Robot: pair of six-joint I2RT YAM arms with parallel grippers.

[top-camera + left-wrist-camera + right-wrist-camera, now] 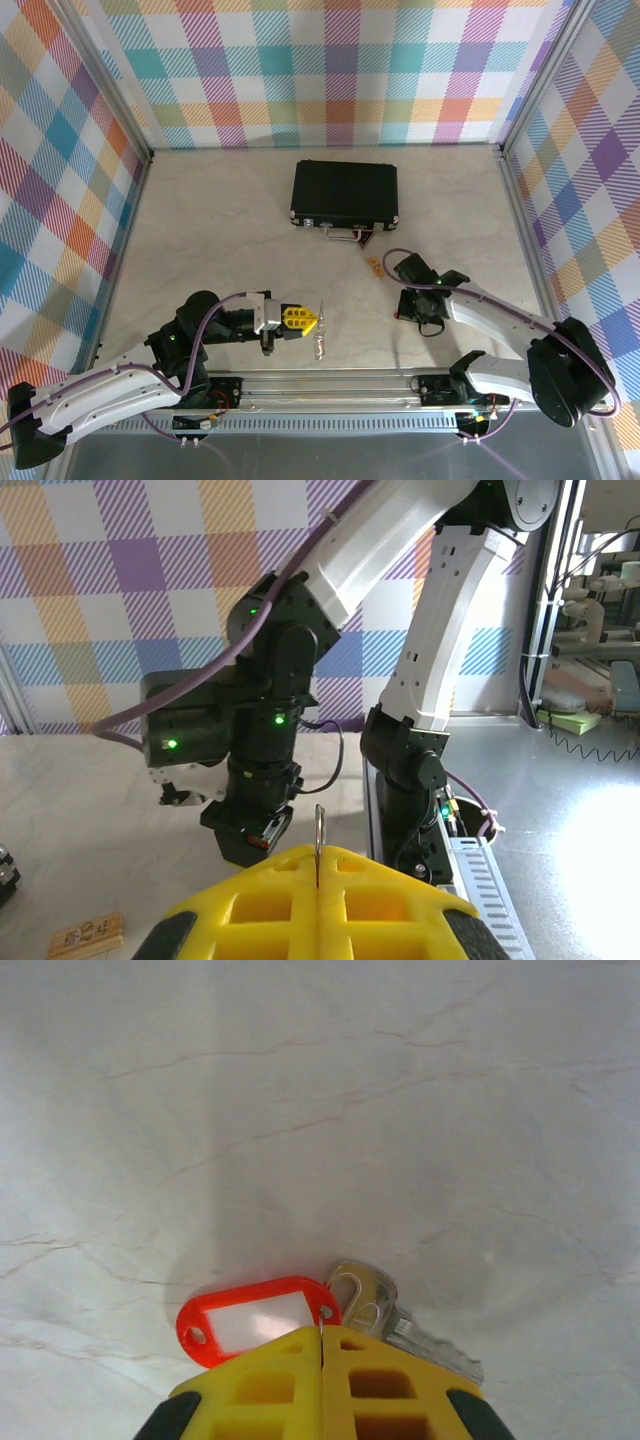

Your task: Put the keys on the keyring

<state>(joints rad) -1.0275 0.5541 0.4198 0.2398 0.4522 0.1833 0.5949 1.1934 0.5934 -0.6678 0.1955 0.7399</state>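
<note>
The keyring (320, 337), a silver metal loop, sticks out past my left gripper (311, 322), high over the table's near middle. Seen from the left wrist, the keyring (319, 828) stands edge-on as a thin strip, with my left gripper (318, 854) shut on it. The keys (398, 1319), a silver key joined to an oblong red tag (254, 1318), lie flat on the table. My right gripper (322, 1332) is shut on the small wire loop that joins the two. From above, my right gripper (412, 314) points down at the table right of the keyring, hiding most of the keys.
A black case (345, 192) with a metal handle lies at the back middle. A small yellow-orange tag (373, 265) rests on the table in front of it, and shows at the bottom left of the left wrist view as the tag (85, 936). Checked walls enclose three sides.
</note>
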